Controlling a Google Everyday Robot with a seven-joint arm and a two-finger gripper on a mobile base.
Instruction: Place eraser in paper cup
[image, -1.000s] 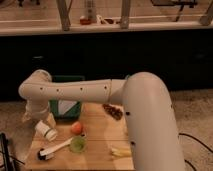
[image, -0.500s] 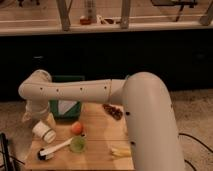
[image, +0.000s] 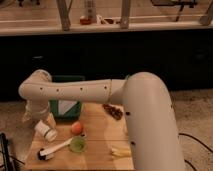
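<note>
"Where was the gripper (image: 31, 114)?"
"Low at the table's (image: 98, 131) left edge; whether it gripped the eraser, I couldn't tell."
"And the paper cup (image: 44, 130)?"
"Tipped over, just in front of it, toward us; long axis slanting down-right."

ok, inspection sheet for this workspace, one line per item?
Surface: wooden table.
Job's things: paper cup on its side, front left; eraser not made out.
Clutter: orange ball, green cup, white-handled tool, green bin, dark item, yellowish item.
Gripper: gripper at the table's left edge, just above the paper cup.
Cables: floor cable, right.
Surroundings: dark cabinets behind.
</note>
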